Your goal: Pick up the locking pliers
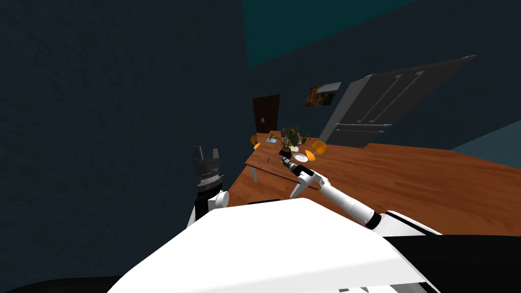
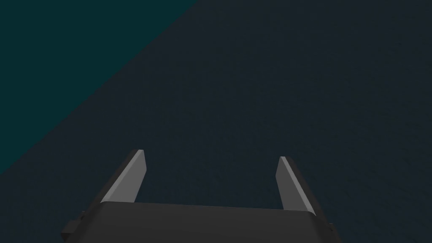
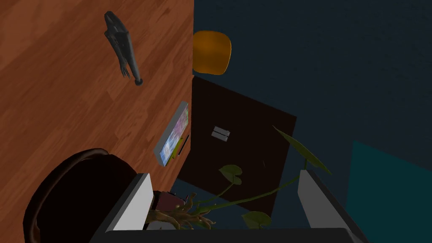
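The locking pliers point(image 3: 122, 46) are dark grey and lie flat on the brown wooden table point(image 3: 63, 97). In the head view they show as a small dark mark point(image 1: 268, 158) near the table's left edge. My right gripper point(image 3: 223, 174) is open with nothing held; only plant stems and leaves lie between its fingers. It hovers by a dark brown plant pot point(image 3: 76, 194), well short of the pliers. From the head, the right gripper point(image 1: 283, 158) sits over the table beside the potted plant point(image 1: 291, 138). My left gripper point(image 1: 206, 151) is raised left of the table, open and empty, its fingers point(image 2: 130, 177) spread wide.
A colourful book point(image 3: 172, 136) lies at the table's edge past the pliers. Orange chairs point(image 1: 319, 148) point(image 3: 211, 52) stand around the table, and a white plate point(image 1: 300, 157) rests by the pot. A dark door point(image 1: 266, 113) and grey fridge point(image 1: 376, 109) stand behind.
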Robot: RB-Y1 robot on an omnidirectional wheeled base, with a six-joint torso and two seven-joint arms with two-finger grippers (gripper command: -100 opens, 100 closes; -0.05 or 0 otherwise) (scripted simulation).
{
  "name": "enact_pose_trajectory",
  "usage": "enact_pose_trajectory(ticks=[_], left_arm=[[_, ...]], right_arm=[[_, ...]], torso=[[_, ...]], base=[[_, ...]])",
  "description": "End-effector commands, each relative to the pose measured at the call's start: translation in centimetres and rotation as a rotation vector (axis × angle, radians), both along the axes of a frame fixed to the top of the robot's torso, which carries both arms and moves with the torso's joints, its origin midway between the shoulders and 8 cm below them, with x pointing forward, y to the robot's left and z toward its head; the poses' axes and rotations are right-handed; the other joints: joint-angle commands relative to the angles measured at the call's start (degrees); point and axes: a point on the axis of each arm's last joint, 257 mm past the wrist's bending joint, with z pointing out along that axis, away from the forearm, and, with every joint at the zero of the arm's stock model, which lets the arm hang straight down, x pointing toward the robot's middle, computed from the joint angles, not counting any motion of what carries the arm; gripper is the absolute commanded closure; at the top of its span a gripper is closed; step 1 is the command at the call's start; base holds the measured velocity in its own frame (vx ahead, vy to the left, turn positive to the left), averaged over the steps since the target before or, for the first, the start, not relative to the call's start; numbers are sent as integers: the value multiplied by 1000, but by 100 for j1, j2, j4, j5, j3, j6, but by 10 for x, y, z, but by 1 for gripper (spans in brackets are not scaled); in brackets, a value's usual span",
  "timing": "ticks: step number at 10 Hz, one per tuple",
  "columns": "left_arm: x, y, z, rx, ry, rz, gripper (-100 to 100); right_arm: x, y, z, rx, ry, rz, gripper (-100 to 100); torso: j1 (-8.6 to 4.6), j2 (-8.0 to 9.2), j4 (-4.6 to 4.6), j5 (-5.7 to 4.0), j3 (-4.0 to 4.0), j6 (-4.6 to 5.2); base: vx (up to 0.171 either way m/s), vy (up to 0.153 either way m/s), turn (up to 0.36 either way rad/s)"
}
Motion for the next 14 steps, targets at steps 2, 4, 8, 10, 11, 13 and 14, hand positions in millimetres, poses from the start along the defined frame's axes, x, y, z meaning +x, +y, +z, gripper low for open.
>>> enact_pose_trajectory(ticks=[2,4,8,10,11,13,14], left_arm=[[0,0,0,0,0,0,0],[0,0,0,0,0,0,0],[0,0,0,0,0,0,0],[0,0,0,0,0,0,0],[0,0,0,0,0,0,0],[0,0,0,0,0,0,0],[0,0,0,0,0,0,0]], right_arm=[[-2,-6,-30,-25,94,2,-100],[-4,-15,-55,-54,171,-1,-100],[-14,-44,-101,-126,317,-14,-100],[-19,-61,-118,-160,381,-24,-100],[-21,-65,-123,-150,397,-36,-100],[-29,-88,-141,-183,469,-58,-100],[-39,-110,-156,-220,535,-77,-100]], torso=[[3,-2,-1,1,-1,-5],[12,-9,-2,2,-5,-7],[25,-18,-3,6,-10,-8],[18,-15,-3,5,-9,6],[26,-19,-4,5,-11,-5],[30,-29,-6,7,-16,-4],[30,-30,-7,7,-18,3]], base=[[-17,-24,242],[-4,-4,282],[14,17,268],[20,23,104],[26,26,231],[54,41,265],[61,48,365]])
